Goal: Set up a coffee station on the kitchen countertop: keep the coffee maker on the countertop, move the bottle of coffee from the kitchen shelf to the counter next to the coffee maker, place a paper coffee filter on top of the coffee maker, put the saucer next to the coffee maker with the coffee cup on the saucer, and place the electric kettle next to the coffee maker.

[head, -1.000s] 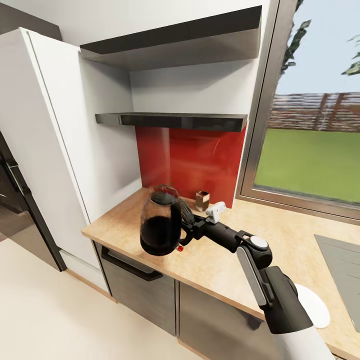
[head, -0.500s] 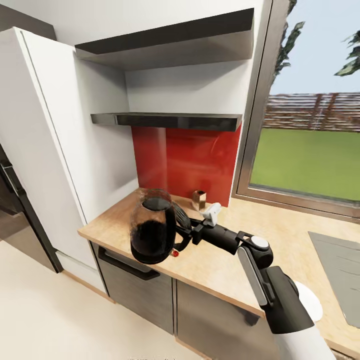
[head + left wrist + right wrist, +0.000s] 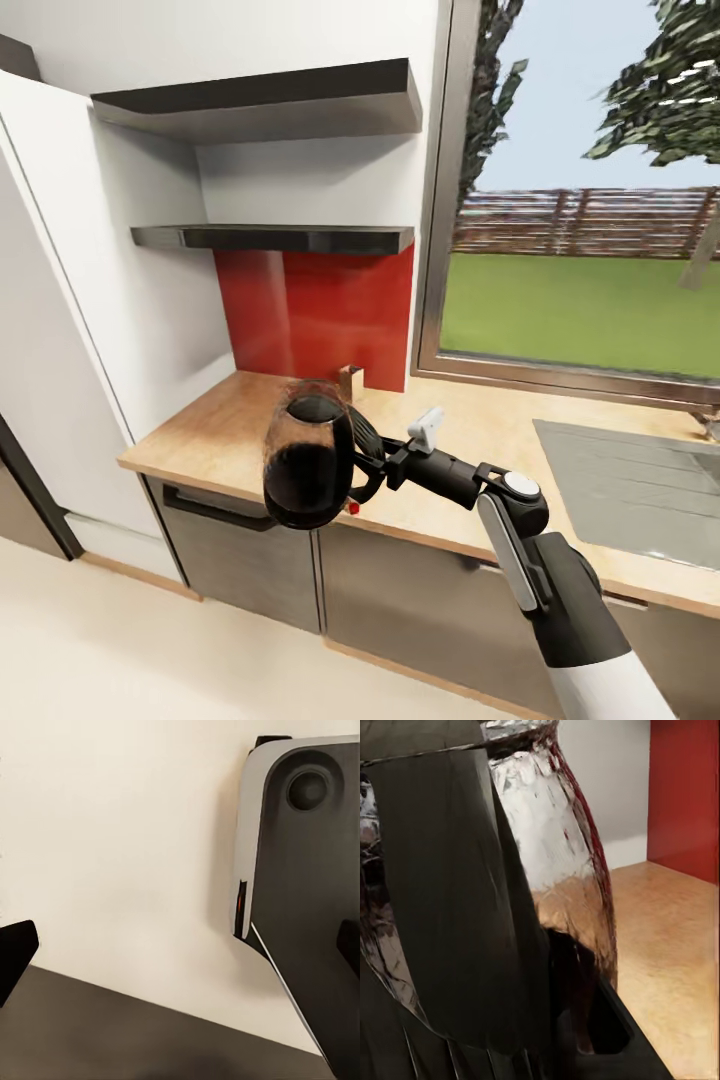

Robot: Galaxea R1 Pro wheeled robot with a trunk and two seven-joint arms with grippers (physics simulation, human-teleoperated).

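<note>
The electric kettle [image 3: 308, 462], clear glass with a black lid and a small red switch, hangs in the air at the front edge of the kitchen countertop [image 3: 220, 430]. My right gripper [image 3: 372, 466] is shut on its black loop handle, the arm reaching in from the lower right. In the right wrist view the glass body of the kettle [image 3: 566, 855] is very close, with wood counter and red wall behind it. My left gripper [image 3: 180, 949] stands open over pale floor with nothing between its fingers. The dark grey kitchen shelf [image 3: 270, 238] above the counter looks bare.
A small brown object [image 3: 350, 380], too small to identify, stands on the counter by the red backsplash [image 3: 310, 310]. A steel sink [image 3: 630, 480] is set in the counter at right, below a large window. A tall white cabinet [image 3: 60, 330] bounds the counter's left end.
The whole head view has shifted left, so the camera has turned or moved right and the sink has come into sight. The kettle stays held in my right gripper.
</note>
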